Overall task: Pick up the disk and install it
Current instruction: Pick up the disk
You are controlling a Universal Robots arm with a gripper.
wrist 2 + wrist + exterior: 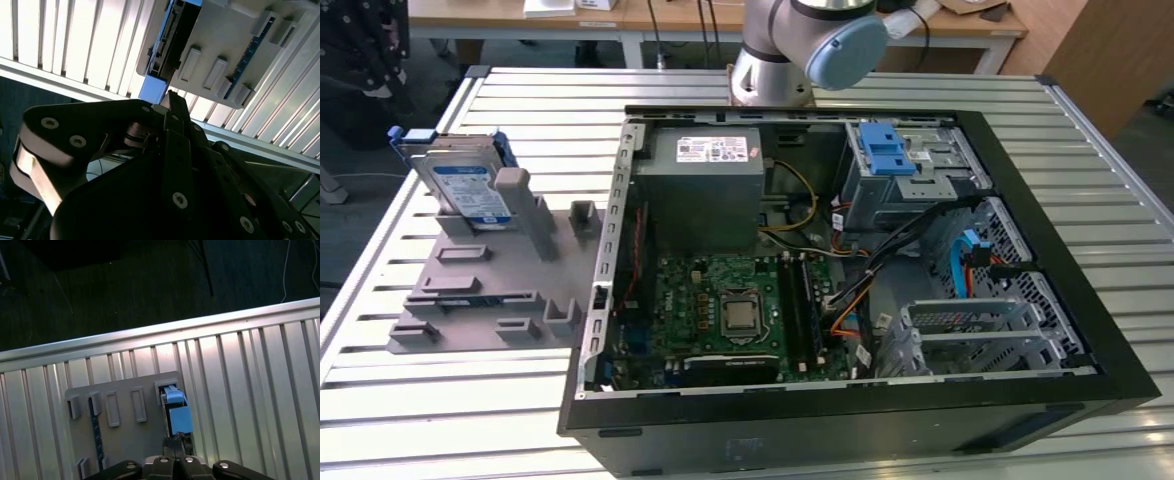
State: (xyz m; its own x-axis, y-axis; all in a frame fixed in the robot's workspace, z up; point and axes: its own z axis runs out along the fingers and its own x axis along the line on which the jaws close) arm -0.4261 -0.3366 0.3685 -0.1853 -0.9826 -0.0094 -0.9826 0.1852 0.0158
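Pincer [176, 441] hangs closed near the disk's [178, 417] blue edge.

The disk [464, 185] is silver with a white-and-blue label, edged in blue plastic. The holder [494, 290] is plain grey. The counter [400, 400] is silvery, striped with long slats. The computer case [854, 440] is black, its circuit board [720, 310] green, its latches [887, 150] blue. The end effector [175, 444] is black.

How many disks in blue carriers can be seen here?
1: the disk stands upright in the grey holder at the exterior view's left. The drive cage may hide others.
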